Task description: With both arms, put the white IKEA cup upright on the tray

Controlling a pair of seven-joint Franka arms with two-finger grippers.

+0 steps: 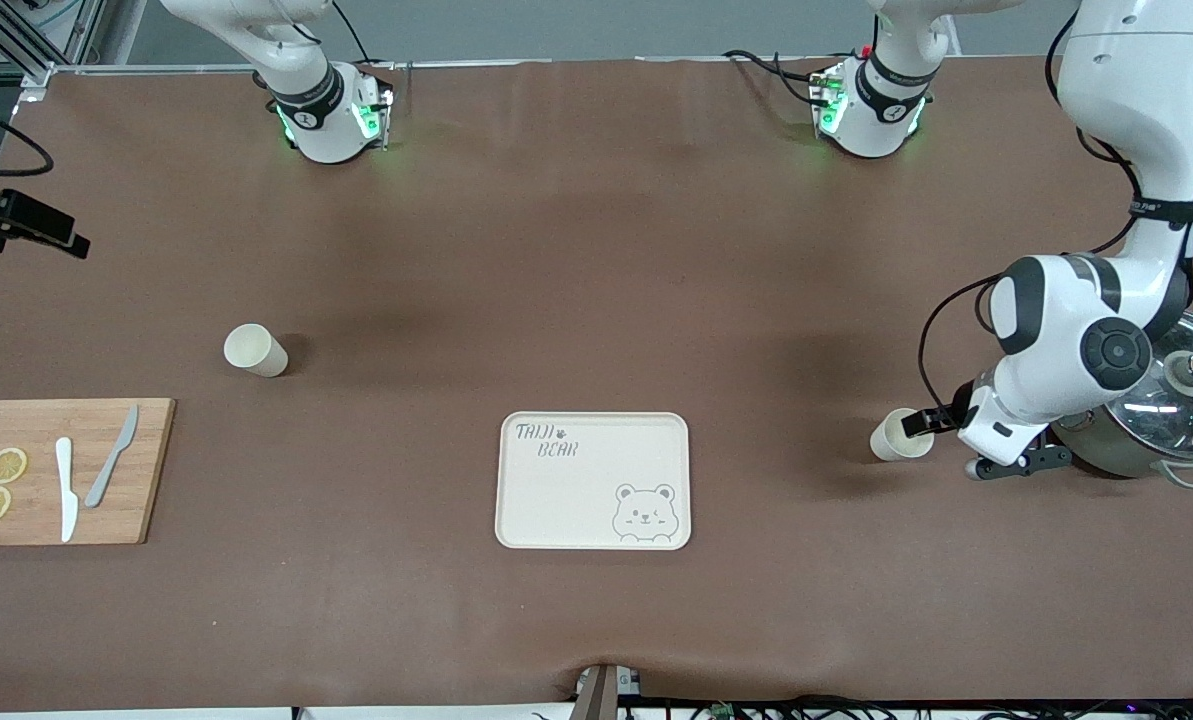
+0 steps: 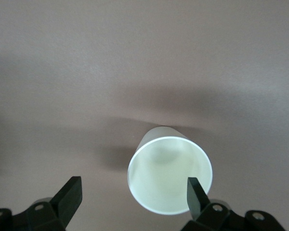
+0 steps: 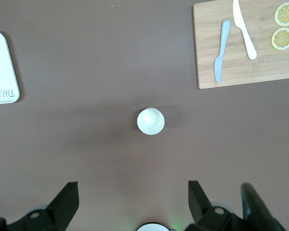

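Observation:
A white cup [image 1: 899,436] lies on the brown table toward the left arm's end. In the left wrist view its mouth [image 2: 169,177] faces the camera. My left gripper [image 1: 931,430] is low above it and open [image 2: 133,190]. The cup sits below the fingers, close to one fingertip [image 2: 195,190] and well apart from the other. A second white cup [image 1: 254,351] stands toward the right arm's end. My right gripper [image 3: 133,192] is open and empty, high over that cup [image 3: 150,121]; it shows at the left edge of the front view. The cream tray [image 1: 593,480] with the bear drawing lies bare.
A steel pot with a glass lid [image 1: 1171,410] stands right beside the left arm's wrist. A wooden cutting board [image 1: 61,470] with two knives and two lemon slices lies at the right arm's end. It also shows in the right wrist view [image 3: 260,67].

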